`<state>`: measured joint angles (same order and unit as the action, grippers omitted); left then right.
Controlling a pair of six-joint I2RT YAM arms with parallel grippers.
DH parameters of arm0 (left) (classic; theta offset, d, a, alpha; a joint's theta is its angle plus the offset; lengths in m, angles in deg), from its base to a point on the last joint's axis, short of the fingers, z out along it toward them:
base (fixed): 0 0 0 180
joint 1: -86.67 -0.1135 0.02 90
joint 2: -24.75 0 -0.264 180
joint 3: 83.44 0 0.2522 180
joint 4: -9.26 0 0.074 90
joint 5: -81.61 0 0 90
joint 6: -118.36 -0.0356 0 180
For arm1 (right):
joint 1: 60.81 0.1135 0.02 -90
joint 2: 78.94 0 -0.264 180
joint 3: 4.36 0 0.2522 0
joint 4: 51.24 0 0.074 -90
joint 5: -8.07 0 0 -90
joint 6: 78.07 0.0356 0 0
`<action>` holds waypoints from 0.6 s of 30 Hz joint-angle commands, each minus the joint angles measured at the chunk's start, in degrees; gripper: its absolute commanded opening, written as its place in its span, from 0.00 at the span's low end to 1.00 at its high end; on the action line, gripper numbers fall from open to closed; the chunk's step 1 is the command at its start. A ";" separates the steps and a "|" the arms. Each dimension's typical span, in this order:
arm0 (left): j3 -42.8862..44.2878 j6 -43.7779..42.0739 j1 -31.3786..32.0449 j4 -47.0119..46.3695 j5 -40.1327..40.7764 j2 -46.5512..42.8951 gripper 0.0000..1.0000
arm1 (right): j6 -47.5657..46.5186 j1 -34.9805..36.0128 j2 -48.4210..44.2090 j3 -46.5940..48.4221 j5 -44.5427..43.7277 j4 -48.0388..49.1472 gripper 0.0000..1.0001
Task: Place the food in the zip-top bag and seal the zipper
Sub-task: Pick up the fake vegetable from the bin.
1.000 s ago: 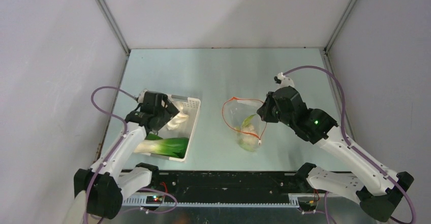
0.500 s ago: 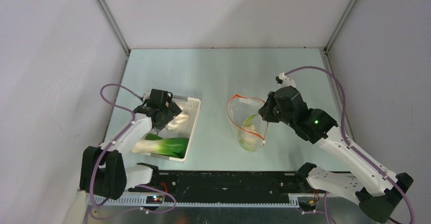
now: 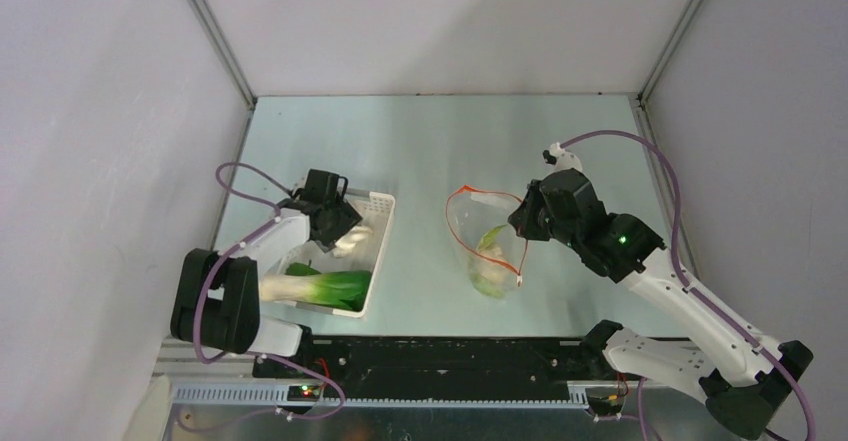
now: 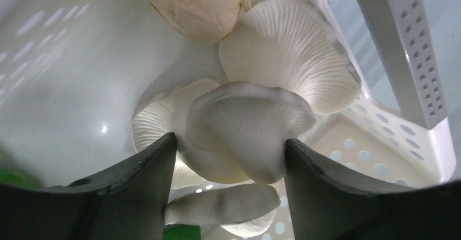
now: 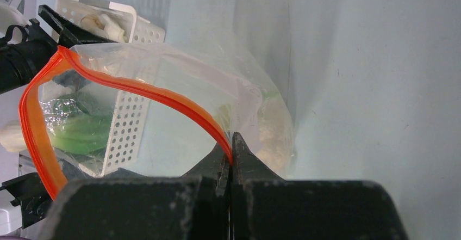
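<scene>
The clear zip-top bag [image 3: 487,246] hangs open above the table, with green and white food [image 3: 489,273] in its bottom. My right gripper [image 3: 520,229] is shut on the red-orange zipper [image 5: 136,90] at the bag's right rim, its jaws [image 5: 229,153] pressed together on the strip. My left gripper [image 3: 340,236] is down inside the white perforated basket [image 3: 378,201]. Its fingers [image 4: 157,169] press both sides of a white mushroom [image 4: 244,125]. More mushrooms [image 4: 293,49] and a lumpy white piece [image 4: 195,0] lie beside it. A leek lies at the basket's near end.
The basket's wall [image 4: 402,44] stands close to the right of my left fingers. The basket also shows through the bag in the right wrist view [image 5: 128,120]. Grey walls enclose the table on three sides. The arm bases sit at the near edge.
My left arm has swung right and down into the basket, and its fingers now hold a mushroom. The right gripper lifted the bag's rim slightly, then held still.
</scene>
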<state>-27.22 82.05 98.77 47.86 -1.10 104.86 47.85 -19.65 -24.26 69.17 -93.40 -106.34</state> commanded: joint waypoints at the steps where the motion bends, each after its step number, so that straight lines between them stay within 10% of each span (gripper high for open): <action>1: 0.80 0.16 0.41 0.93 -0.62 2.30 0.61 | -0.25 -0.23 -0.64 0.09 0.02 1.62 0.00; 6: 1.72 -0.09 0.43 3.01 0.18 0.38 0.35 | 0.12 -0.34 -0.88 0.04 0.10 1.69 0.00; 18: 5.30 -0.35 0.39 13.65 7.96 -23.44 0.27 | 0.30 -0.28 -0.89 0.07 0.75 1.70 0.00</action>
<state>-25.27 81.90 99.03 57.65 1.89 89.98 47.92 -19.82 -24.26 69.17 -92.98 -106.30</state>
